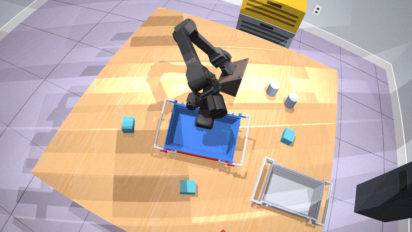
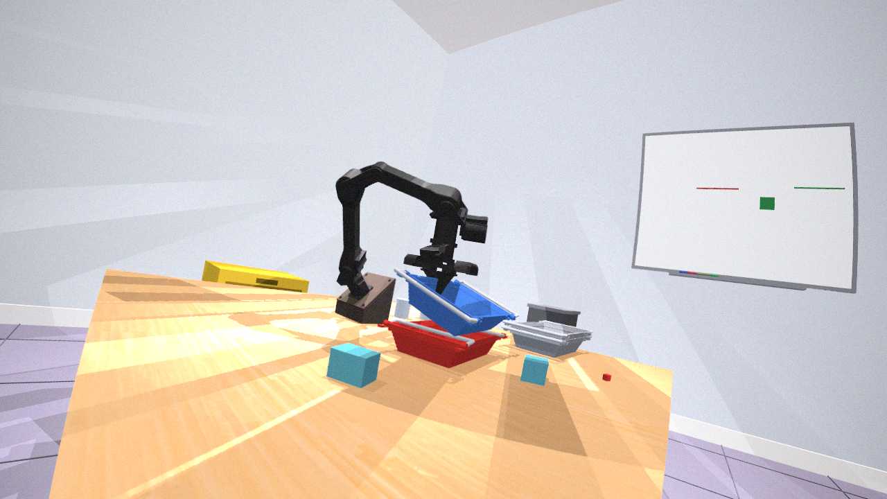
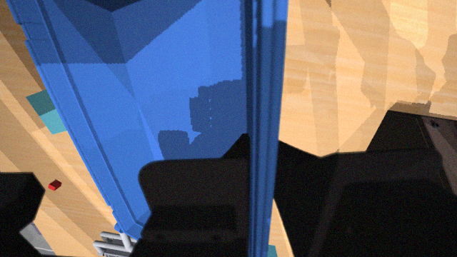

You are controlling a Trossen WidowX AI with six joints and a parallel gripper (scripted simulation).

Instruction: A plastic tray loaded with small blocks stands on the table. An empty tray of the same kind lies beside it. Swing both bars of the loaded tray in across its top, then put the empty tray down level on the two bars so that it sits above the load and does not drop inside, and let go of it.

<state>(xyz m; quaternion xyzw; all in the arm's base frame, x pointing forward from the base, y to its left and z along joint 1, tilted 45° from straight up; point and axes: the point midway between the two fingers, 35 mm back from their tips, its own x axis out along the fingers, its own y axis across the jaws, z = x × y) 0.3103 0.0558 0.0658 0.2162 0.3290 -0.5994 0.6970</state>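
Observation:
My gripper (image 2: 441, 287) (image 3: 252, 138) is shut on the arm-side long wall of the blue tray (image 1: 187, 127) (image 2: 443, 313) (image 3: 107, 89), which is empty. The blue tray is steeply tilted, its held side high and its far side low, over the red tray (image 1: 198, 155) (image 2: 427, 352). Its low side is close to the red tray's top; I cannot tell if they touch. The blue tray's left bar (image 1: 160, 124) and right bar (image 1: 245, 140) stick out past its ends. The red tray stands on the table; both its bars lie inward across its top, partly covered by the blue tray. Its load is hidden.
A grey tray (image 1: 319, 196) (image 2: 545, 344) stands to the right. Cyan blocks (image 1: 128, 124) (image 1: 187, 187) (image 1: 287, 136) stand around the trays. Two white cylinders (image 1: 272, 88) (image 1: 291, 100) stand right of the arm base. A small red block (image 2: 606, 376) (image 3: 54, 185) lies on the table.

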